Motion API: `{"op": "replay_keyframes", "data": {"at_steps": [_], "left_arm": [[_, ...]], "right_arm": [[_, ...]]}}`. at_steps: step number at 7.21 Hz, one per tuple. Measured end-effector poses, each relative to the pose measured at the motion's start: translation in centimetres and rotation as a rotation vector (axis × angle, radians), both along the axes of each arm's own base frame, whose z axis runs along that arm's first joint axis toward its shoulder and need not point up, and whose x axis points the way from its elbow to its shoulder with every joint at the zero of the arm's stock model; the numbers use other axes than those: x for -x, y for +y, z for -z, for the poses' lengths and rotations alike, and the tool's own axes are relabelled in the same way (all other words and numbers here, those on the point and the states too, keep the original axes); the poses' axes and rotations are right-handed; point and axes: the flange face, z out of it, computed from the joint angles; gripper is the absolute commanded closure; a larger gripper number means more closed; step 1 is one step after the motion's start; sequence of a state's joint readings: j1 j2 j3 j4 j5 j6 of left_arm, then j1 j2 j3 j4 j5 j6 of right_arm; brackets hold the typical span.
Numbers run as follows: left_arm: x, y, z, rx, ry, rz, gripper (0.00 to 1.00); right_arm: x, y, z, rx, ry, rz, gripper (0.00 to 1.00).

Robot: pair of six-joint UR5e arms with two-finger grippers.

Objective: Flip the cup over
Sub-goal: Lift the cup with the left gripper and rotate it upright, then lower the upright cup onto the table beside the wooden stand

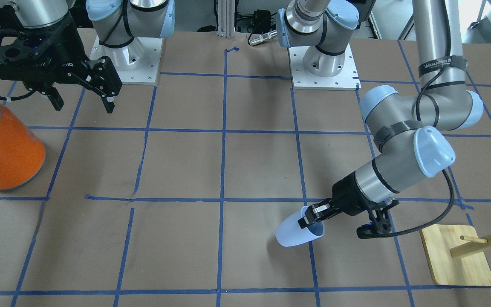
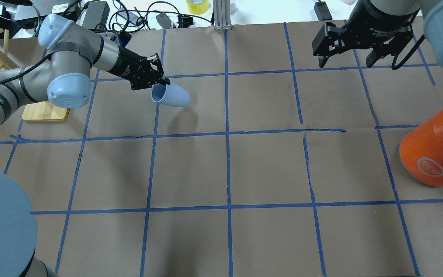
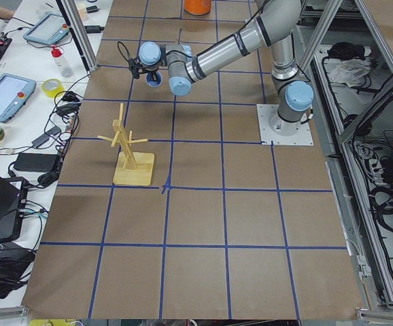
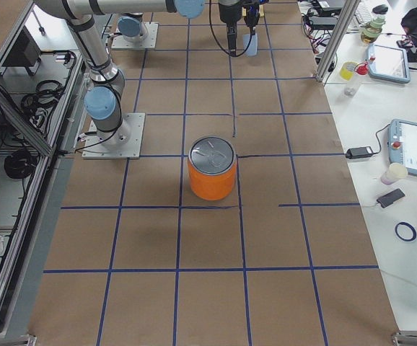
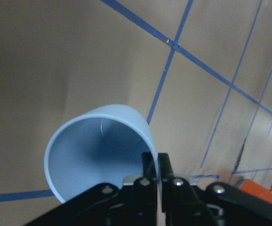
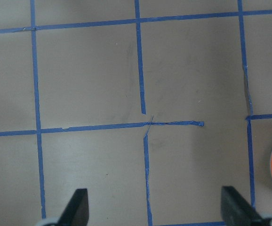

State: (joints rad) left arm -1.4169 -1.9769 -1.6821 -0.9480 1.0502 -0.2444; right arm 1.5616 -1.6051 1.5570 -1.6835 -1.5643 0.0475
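Note:
The pale blue cup (image 2: 171, 95) is held tilted on its side above the table, its mouth toward the arm. It also shows in the front view (image 1: 298, 230) and in the left wrist view (image 5: 98, 150). My left gripper (image 2: 160, 81) is shut on the cup's rim, one finger inside and one outside, as the left wrist view (image 5: 156, 167) shows. My right gripper (image 2: 345, 59) is open and empty, high over the far right of the table; its fingertips (image 6: 79, 205) show wide apart in the right wrist view.
A large orange can (image 2: 435, 152) with a silver lid stands at the right side. A wooden peg stand (image 1: 458, 253) on a flat base sits near the left arm. Blue tape lines grid the brown table.

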Motion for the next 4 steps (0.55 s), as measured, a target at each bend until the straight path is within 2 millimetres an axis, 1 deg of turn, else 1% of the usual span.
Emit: {"op": "replay_keyframes", "data": {"at_steps": [2,3,4], "left_arm": [[-4.2,0.0,-1.9,0.055,-0.269,0.088,0.97],[-6.4,-0.2,-2.1,0.076,-0.361,0.165,0.96],[-8.2,-0.7,-2.1,0.086,-0.411,0.267,0.96]], "right_arm": [[0.0,0.0,0.0,0.001,0.000,0.000,0.00],[0.0,0.0,0.0,0.001,0.000,-0.001,0.00],[0.0,0.0,0.0,0.000,0.000,-0.001,0.00]]}}
